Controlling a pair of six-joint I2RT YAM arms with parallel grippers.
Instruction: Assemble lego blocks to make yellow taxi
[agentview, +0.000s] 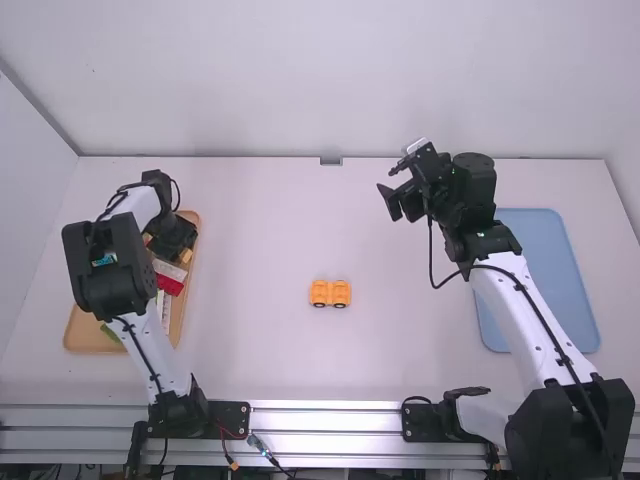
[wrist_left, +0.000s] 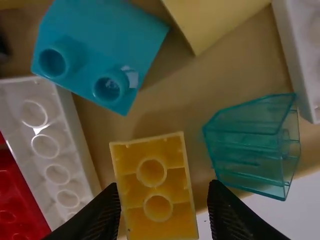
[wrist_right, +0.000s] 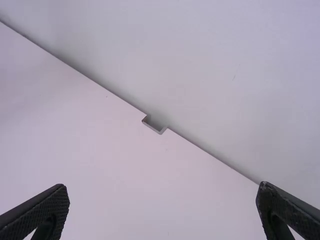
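So, nearest up the table is the wheeled yellow build (agentview: 330, 292), around the middle. Slightly farther, the left gripper (agentview: 175, 240) sits with fingers apart at a yellow block (wrist_left: 156, 187) in the tan tray (agentview: 84, 332). Farthest, the right gripper (agentview: 396, 190) hangs wide.

Bright, even light covers the table (agentview: 250, 240), with soft shadows in the tray (wrist_left: 200, 87) and glare along the rail (agentview: 325, 422).

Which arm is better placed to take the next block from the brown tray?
Left, probably: the open left tool frames a yellow block there; the right tool hangs far from the tray.
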